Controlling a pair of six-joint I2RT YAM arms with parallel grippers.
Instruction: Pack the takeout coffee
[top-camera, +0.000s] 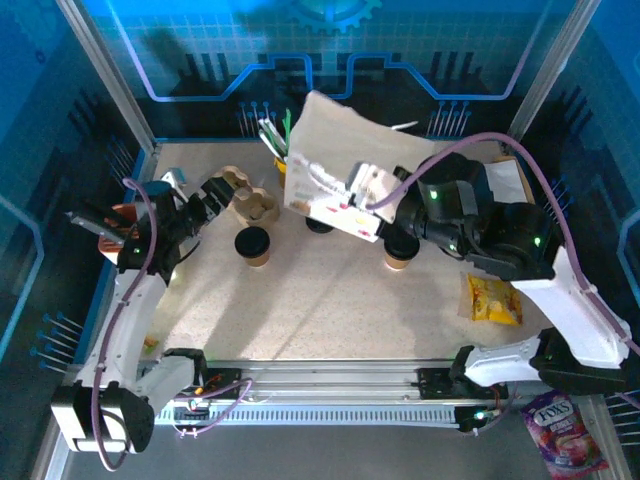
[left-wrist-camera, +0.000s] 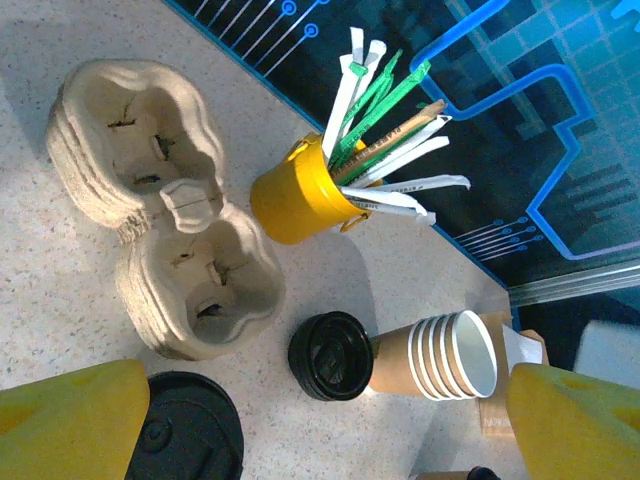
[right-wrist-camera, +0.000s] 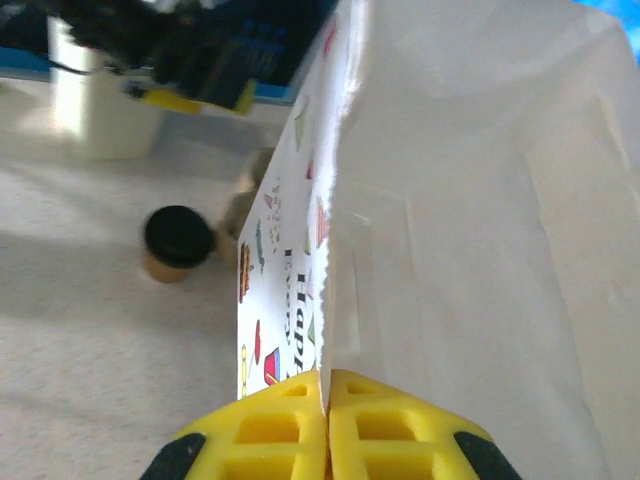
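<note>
One takeout coffee cup (top-camera: 253, 245), brown with a black lid, stands left of centre; its lid (left-wrist-camera: 190, 428) lies beside my left finger and it shows small in the right wrist view (right-wrist-camera: 178, 243). A second lidded cup (top-camera: 400, 250) stands under the right arm. My left gripper (top-camera: 195, 205) (left-wrist-camera: 320, 430) hovers open above the table near the first cup, holding nothing. The white paper bag (top-camera: 335, 160) (right-wrist-camera: 480, 200) is tipped up at the back centre. My right gripper (top-camera: 388, 200) (right-wrist-camera: 327, 400) is shut on its top edge.
A stack of pulp cup carriers (top-camera: 245, 195) (left-wrist-camera: 150, 200) lies back left. Near it are a yellow cup of utensils (left-wrist-camera: 295, 190), a black lid (left-wrist-camera: 330, 355) and a stack of lidless cups (left-wrist-camera: 445, 355). A yellow snack packet (top-camera: 495, 300) lies at the right.
</note>
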